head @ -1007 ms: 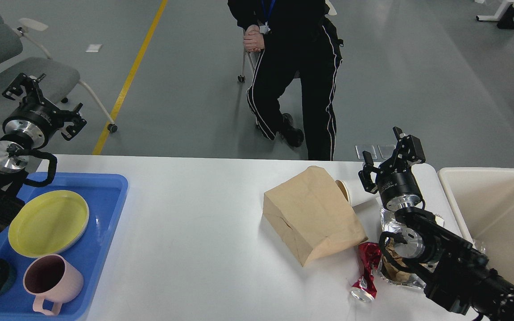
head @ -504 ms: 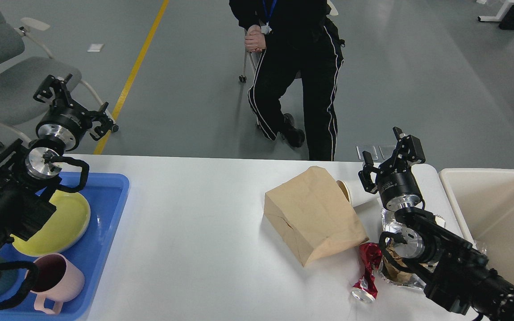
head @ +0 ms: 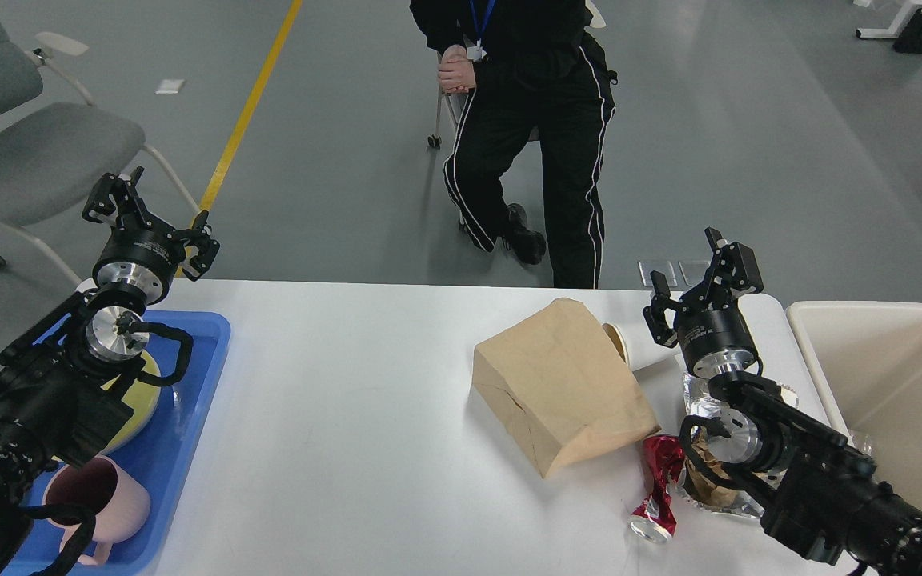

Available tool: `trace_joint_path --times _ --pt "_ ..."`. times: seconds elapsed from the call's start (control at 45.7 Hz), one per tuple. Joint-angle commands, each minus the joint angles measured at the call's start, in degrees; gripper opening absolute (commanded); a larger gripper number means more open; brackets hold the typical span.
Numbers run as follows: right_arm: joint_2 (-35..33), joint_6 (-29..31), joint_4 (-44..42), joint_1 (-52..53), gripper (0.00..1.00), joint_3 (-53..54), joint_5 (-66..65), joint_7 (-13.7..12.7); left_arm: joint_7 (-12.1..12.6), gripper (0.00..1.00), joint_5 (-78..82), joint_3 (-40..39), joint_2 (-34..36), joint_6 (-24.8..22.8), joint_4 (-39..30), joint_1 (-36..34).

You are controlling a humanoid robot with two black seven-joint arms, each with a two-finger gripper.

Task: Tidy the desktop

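Both end effectors, the left end effector [head: 150,214] and right end effector [head: 701,276], are spread wide and hold nothing above the white table [head: 365,416], which fills the lower view.

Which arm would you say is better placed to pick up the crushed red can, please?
Probably the right: its gripper is open and empty beside the trash, near the crushed red can. The left gripper hangs across the desktop, above the blue tray.
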Motion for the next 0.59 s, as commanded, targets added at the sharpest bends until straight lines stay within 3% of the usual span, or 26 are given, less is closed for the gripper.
trace_joint_path --times 0.0,0.569 --pt "0.1 0.0 0.0 -0.1 1.00 0.0 0.0 0.0 -2.6 0.96 0.0 0.0 -1.4 0.0 0.0 0.1" --pt "0.1 0.0 0.0 0.0 1.00 0.0 0.0 0.0 -4.3 0.96 0.1 -0.2 -5.9 0.0 0.0 2.4"
